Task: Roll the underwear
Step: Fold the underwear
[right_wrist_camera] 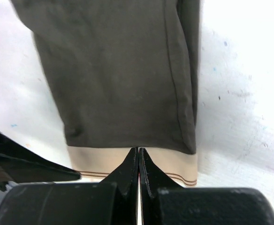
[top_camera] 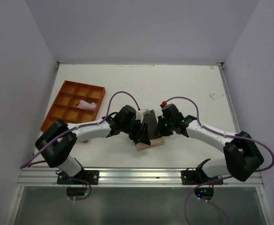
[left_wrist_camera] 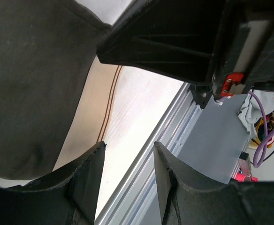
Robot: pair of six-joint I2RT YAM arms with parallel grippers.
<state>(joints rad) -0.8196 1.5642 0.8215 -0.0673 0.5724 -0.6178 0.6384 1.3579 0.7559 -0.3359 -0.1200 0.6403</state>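
Nearest, along the aluminium rail at the front edge, both arms are standing on their bases. Each one is bending outward to an elbow and then stretching inward, low over the white surface, so that the two wrists are facing each other near the middle. The left arm is angling in from the left and the right arm from the right, both sloping slightly away from the rail.

Between them the underwear is lying flat on the surface as a narrow folded strip. Its long axis is running near to far, leaning a little off square. The tan waistband is forming the near end, pointing back toward the rail, and the dark body is extending away from it toward the far side.

The left gripper is hanging over the garment's left side with its fingers standing roughly half apart. Nothing is sitting between them; only the waistband, bare surface and rail are showing through the gap.

The right gripper is pressing its fingers fully together, the tips resting right at the seam where dark cloth is meeting the waistband. Whether any fabric is nipped there, I cannot tell.

Farther back and well off to the left, an orange compartment tray is sitting at an angle, with a small pink cloth lying in one of its right-hand cells.
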